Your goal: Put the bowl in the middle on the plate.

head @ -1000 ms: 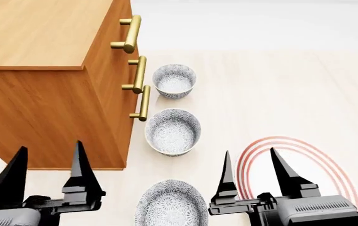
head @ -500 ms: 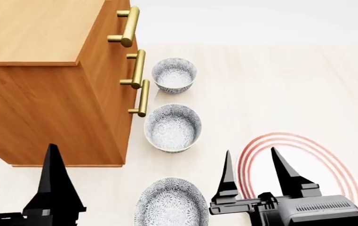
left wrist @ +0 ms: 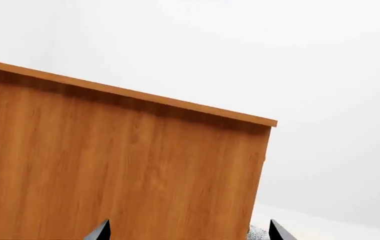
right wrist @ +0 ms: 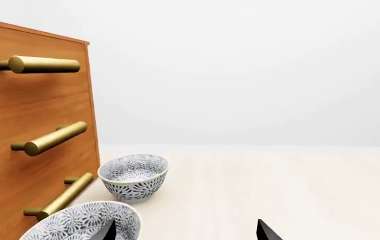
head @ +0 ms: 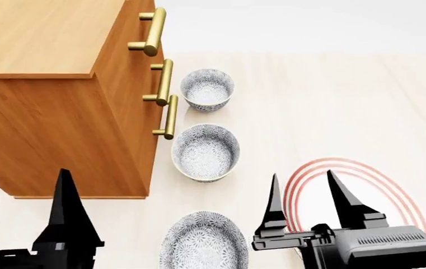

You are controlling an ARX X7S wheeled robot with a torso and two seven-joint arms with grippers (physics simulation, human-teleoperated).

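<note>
Three speckled blue-grey bowls stand in a row on the pale floor beside the cabinet. The middle bowl [head: 205,152] sits upright, with a look-alike beyond it [head: 206,89] and another nearer me [head: 204,242]. The red-ringed white plate [head: 380,193] lies to the right, partly hidden by my right gripper [head: 302,176], which hangs open and empty over the plate's left rim. In the right wrist view the middle bowl [right wrist: 83,225] lies beside one fingertip of the right gripper [right wrist: 186,224]. My left gripper [head: 26,178] is open and empty at the lower left, facing the cabinet's side.
A wooden cabinet [head: 48,112] with brass bar handles [head: 166,83] stands close to the left of the bowls. In the left wrist view its side panel [left wrist: 110,170] fills the space ahead of the left gripper [left wrist: 189,224], with a sliver of a speckled bowl [left wrist: 256,234] past its corner.
The left gripper dropped lower and to the left a second ago and has held since. The right gripper has crept slightly forward and to the right over the plate's rim.
</note>
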